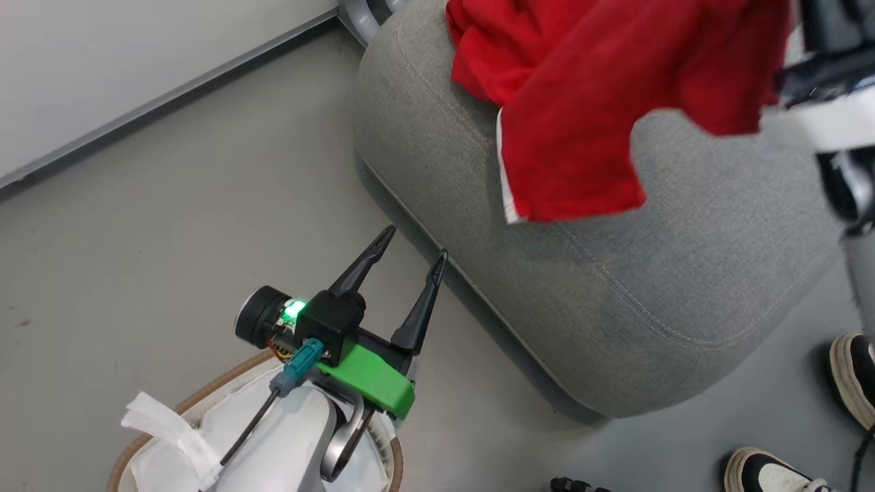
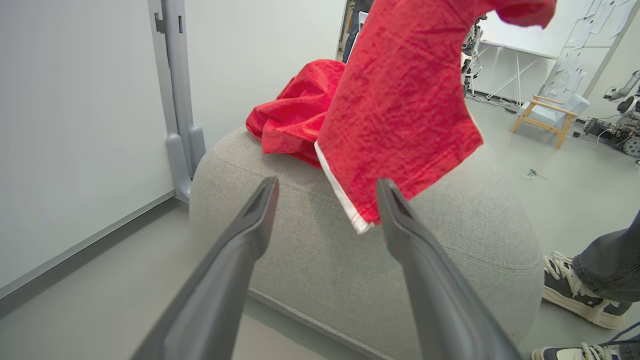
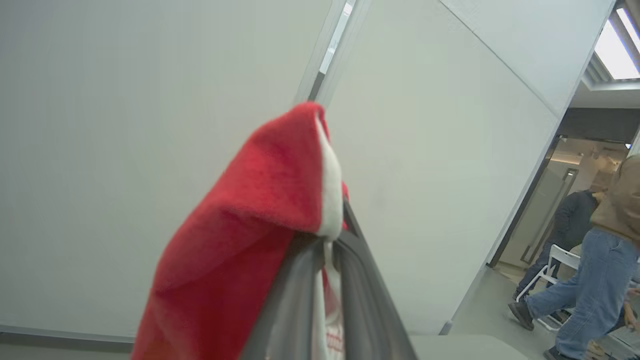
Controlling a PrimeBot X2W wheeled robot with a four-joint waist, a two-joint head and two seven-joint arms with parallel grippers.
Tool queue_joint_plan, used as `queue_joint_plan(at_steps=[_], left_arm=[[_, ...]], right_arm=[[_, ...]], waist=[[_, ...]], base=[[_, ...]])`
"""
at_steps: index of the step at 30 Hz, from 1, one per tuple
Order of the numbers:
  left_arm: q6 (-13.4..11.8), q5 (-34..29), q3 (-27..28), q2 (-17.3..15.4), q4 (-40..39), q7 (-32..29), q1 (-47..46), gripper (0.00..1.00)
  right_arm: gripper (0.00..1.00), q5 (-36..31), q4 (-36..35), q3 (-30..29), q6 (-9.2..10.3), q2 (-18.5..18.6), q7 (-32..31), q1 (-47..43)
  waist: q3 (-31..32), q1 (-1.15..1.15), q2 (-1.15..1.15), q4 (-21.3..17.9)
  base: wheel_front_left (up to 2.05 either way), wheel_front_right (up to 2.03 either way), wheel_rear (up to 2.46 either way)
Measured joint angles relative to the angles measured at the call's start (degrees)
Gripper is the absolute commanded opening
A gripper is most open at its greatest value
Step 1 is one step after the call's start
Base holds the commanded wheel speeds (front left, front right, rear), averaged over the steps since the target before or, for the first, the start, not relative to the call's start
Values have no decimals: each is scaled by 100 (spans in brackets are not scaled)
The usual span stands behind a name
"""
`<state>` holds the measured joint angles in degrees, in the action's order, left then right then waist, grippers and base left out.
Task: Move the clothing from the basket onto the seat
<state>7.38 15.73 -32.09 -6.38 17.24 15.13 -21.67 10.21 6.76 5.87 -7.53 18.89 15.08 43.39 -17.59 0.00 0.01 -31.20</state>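
Your right gripper (image 3: 330, 245) has its two dark fingers pressed almost together on a fold of red clothing (image 3: 250, 225). The cloth drapes over the fingertips and hides them in the right wrist view. Small red lettering on white cloth between the fingers, at the bottom edge, is too small to read. In the head view that gripper is a blurred dark and white shape cut off at the upper right corner. The red clothing hangs from it across the top of the frame, its white-trimmed hem low over the grey seat (image 1: 683, 273); you cannot tell whether the hem touches the cushion. A second red garment (image 1: 478, 48) lies bunched on the seat at the top centre, partly covered by the hanging one and cut off by the top edge. Your left gripper (image 1: 418, 240) is empty, fingers spread wide, above the floor (image 1: 171, 239) at the lower centre, tips pointing at the seat's near edge. Its pale forearm (image 1: 287, 444) covers most of the basket (image 1: 225, 379) at the lower left, leaving a stretch of brown rim and white liner (image 1: 164, 424) in sight; the bottom edge cuts off the rest. A person's shoes (image 1: 854, 376) rest on the floor just beside the seat at the lower right, partly out of frame. In the right wrist view, people (image 3: 590, 260) are in the background at the far right.
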Motion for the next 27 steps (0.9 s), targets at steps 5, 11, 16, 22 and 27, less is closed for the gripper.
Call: queue_joint_plan(at_steps=[5, 11, 16, 22, 27], left_arm=[[1, -87, -137, -65, -16, 0, -87, 100], [0, -99, -300, -119, -67, 0, -424, 100], [0, -114, -389, -115, -147, 0, -637, 100], [0, -152, -386, -123, -219, 0, -836, 100], [1, -166, -379, -160, -238, 0, -918, 100]], right_arm=[[0, -383, 539, -255, 0, 630, 2, 1110], [0, -954, 1380, -614, 0, 825, 8, 1842], [0, -1299, 2335, -915, 0, 670, 7, 1939], [0, -1488, 3196, -1157, 0, 276, 4, 1422], [0, -1543, 3711, -1357, 0, -52, 5, 1041]], waist=[[-291, 0, 0, 112], [-609, 0, 0, 494], [-922, 0, 0, 845], [-1321, 1, 0, 1203], [-1606, 1, 0, 1458]], base=[[0, 0, 0], [0, 0, 0], [0, 0, 0], [0, 0, 0], [0, 0, 0]])
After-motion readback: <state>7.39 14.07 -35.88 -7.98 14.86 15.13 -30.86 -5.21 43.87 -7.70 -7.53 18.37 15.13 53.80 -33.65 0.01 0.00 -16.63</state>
